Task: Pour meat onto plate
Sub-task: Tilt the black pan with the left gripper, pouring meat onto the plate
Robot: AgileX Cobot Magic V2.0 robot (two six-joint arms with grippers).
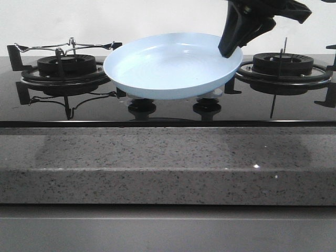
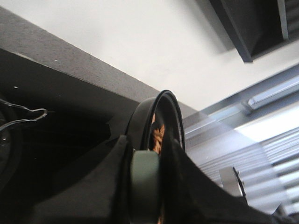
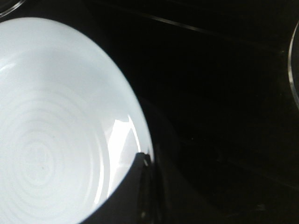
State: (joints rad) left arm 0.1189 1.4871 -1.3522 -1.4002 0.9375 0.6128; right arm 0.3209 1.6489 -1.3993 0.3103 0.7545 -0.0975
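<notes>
The pale-blue plate [image 1: 168, 65] sits between the two burners with its near side tipped down, and nothing lies on it. My right gripper [image 1: 229, 48] comes down from the upper right, shut on the plate's right rim. In the right wrist view its dark fingers [image 3: 140, 191] clamp the plate's edge [image 3: 70, 116]. My left gripper [image 2: 147, 156] is outside the front view. It is shut on the grey-green handle [image 2: 145, 186] of a black frying pan [image 2: 140, 116], seen edge-on. Tan-brown meat [image 2: 159, 134] shows inside the pan's rim.
A black gas stove has a burner with wire supports at the left [image 1: 65, 68] and another at the right [image 1: 283, 65]. Two knobs [image 1: 142, 107] [image 1: 206, 107] sit below the plate. A grey speckled stone counter [image 1: 168, 163] runs along the front.
</notes>
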